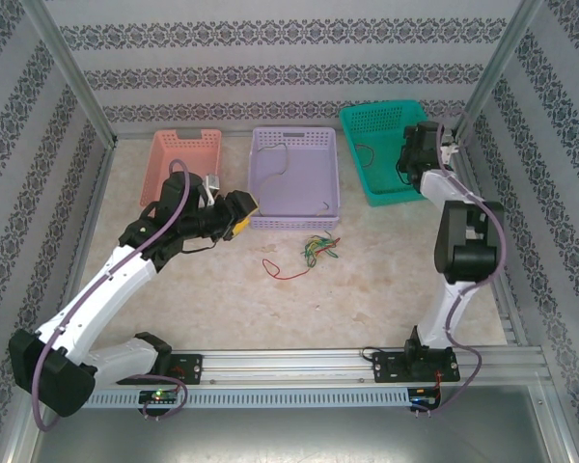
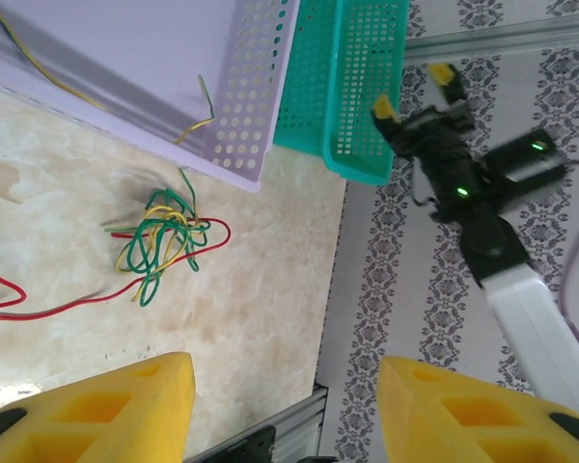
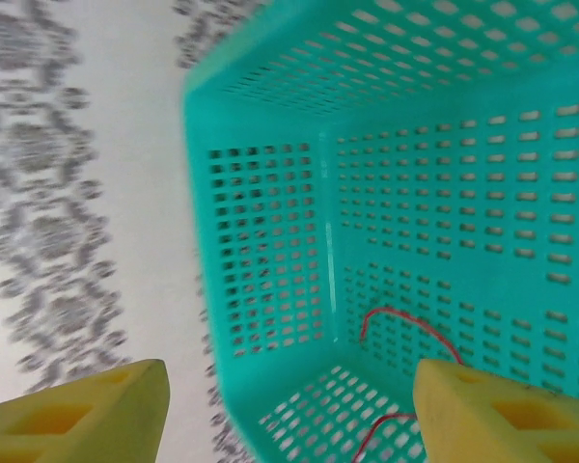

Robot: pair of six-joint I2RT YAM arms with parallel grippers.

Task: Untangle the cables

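Note:
A knot of green, yellow and red cables (image 1: pixel 317 248) (image 2: pixel 164 241) lies on the table in front of the purple basket (image 1: pixel 294 222) (image 2: pixel 243 96). One red cable (image 1: pixel 284 271) (image 2: pixel 39 307) trails out of it to the left. A yellow cable (image 2: pixel 34 60) lies inside the purple basket. My left gripper (image 1: pixel 243 208) (image 2: pixel 285 405) hovers open and empty just left of the knot, by the purple basket's front corner. My right gripper (image 1: pixel 413 147) (image 3: pixel 289 405) hangs open over the teal basket (image 1: pixel 372 116) (image 3: pixel 270 212). A red cable (image 3: pixel 410 323) lies loose on that basket's floor below the right gripper.
A pink basket (image 1: pixel 186 143) stands at the back left, beside the purple one. The teal basket (image 2: pixel 349 87) sits close against the right side wall. A metal rail (image 1: pixel 299 365) runs along the table's near edge, and patterned walls enclose the table.

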